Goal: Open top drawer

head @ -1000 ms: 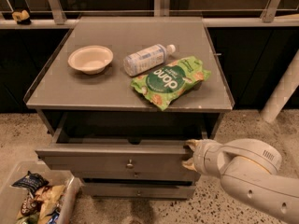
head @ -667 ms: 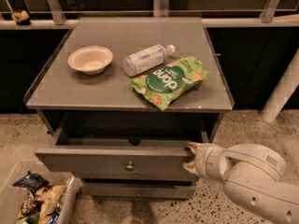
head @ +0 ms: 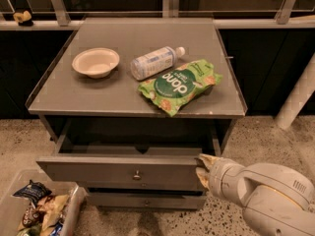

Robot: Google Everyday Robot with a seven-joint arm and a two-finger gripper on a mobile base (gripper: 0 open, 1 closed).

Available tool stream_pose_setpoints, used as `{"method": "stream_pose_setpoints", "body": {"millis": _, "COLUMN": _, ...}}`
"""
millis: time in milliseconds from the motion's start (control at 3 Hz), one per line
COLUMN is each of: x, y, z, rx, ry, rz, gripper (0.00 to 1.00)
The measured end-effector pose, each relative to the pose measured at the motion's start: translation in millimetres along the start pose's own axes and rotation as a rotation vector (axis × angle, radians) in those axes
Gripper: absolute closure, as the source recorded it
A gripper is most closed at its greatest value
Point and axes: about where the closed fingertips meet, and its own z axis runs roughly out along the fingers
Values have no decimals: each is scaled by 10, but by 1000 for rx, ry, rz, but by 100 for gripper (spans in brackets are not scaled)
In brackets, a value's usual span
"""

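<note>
"Top drawer (head: 88,170) first: where was it?" asked the first observer.

"It sat under the grey desk (head: 98,100) and stood partly open," said the second. "Its wide grey front was out past the desk's front edge, and the dark inside showed behind it. 1 small round knob (head: 137,175) sat at the centre of the front."

"And the tool?"

"The tool (head: 203,167) was at the right end of that front, touching it, low in the view and right of centre. The pale arm (head: 266,191) ran from it toward the lower right corner. Whether the tool was open or closed on the panel could not be told."

"Was it near the knob?"

"No. The knob was well apart from it, to its left."

"What lay on the desk?"

"3 things. A pale bowl (head: 95,62) stood upright on the left. A clear bottle (head: 153,62) with a white cap lay on its side near the middle. A green snack bag (head: 179,85) lay just beside the bottle, toward the front right, with 1 corner reaching the desk's front edge."

"Anything lower down?"

"A slimmer drawer front (head: 147,200) showed just under the top drawer, set further back. A clear bin (head: 76,203) holding snack packets stood on the speckled floor (head: 266,132) at the lower left."
</note>
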Motion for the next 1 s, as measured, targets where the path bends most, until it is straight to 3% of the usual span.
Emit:
{"method": "stream_pose_setpoints", "body": {"millis": 333, "x": -40, "y": 223, "z": -329, "rx": 39, "ry": -31, "rz": 51, "gripper": 100}}
{"method": "stream_pose_setpoints", "body": {"millis": 667, "x": 97, "y": 587, "z": -521, "rx": 32, "ry": -13, "rz": 88, "gripper": 87}}
{"method": "stream_pose_setpoints", "body": {"millis": 1000, "x": 114, "y": 607, "z": -505, "rx": 24, "ry": -8, "rz": 88, "gripper": 68}}
